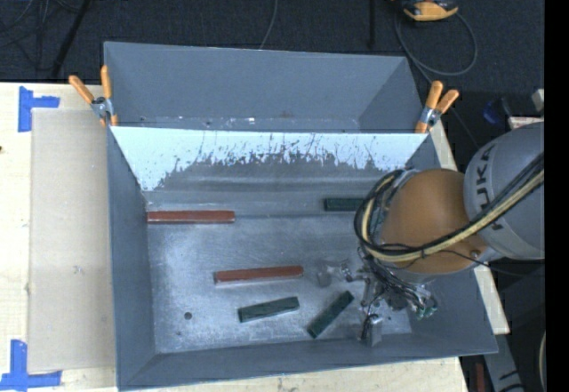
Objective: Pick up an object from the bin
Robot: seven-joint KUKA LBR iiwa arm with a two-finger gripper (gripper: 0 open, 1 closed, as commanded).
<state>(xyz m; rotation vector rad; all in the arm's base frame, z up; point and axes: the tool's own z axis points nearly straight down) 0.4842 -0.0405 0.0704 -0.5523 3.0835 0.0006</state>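
While nothing looks lifted yet, the gripper hangs low in the lower right of the bin, just beside a slanted dark green bar. Open or closed, I cannot tell; grasp and lift are left to do.

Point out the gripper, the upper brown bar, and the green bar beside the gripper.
gripper (pixel 372 326): camera view, its lower tip.
upper brown bar (pixel 190 217): camera view, its middle.
green bar (pixel 330 314): camera view, its middle.

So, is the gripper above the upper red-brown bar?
No, the gripper hangs at the lower right of the bin, far from that red-brown bar.
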